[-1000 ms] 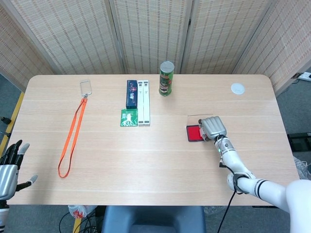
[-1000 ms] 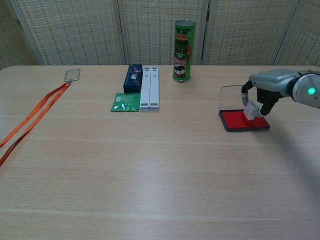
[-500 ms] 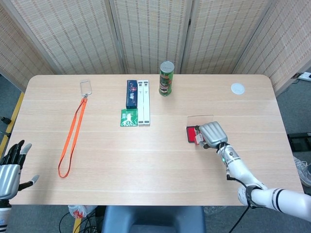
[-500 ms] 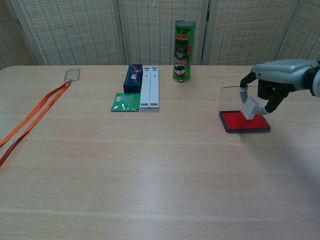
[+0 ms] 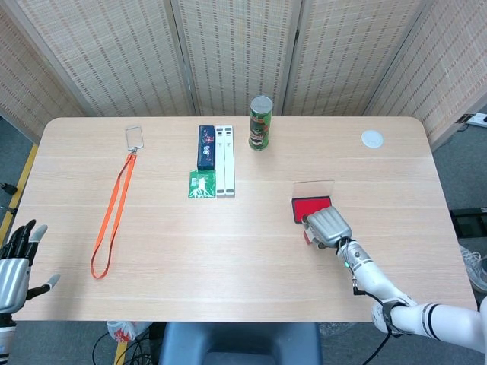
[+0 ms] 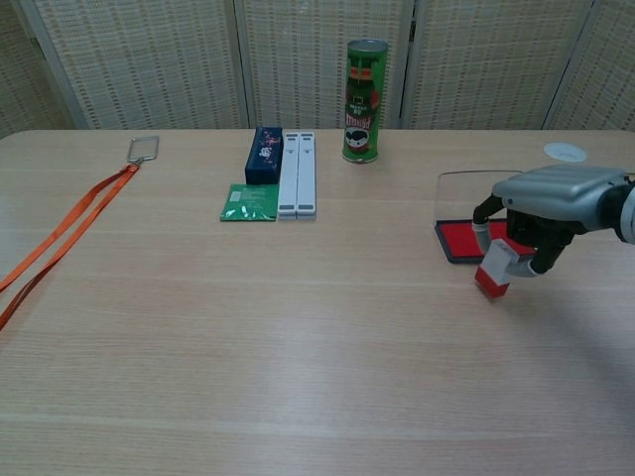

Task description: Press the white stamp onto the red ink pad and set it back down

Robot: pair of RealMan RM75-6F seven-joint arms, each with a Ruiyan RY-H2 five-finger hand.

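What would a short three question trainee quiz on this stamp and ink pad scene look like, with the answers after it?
1. True or false: the right hand holds the white stamp.
2. The stamp's red face is: A) on the red ink pad, B) off the pad, nearer the camera, C) beside the green can.
3. Fill in: the left hand holds ____.

Key: 1 true; 2 B; 3 nothing.
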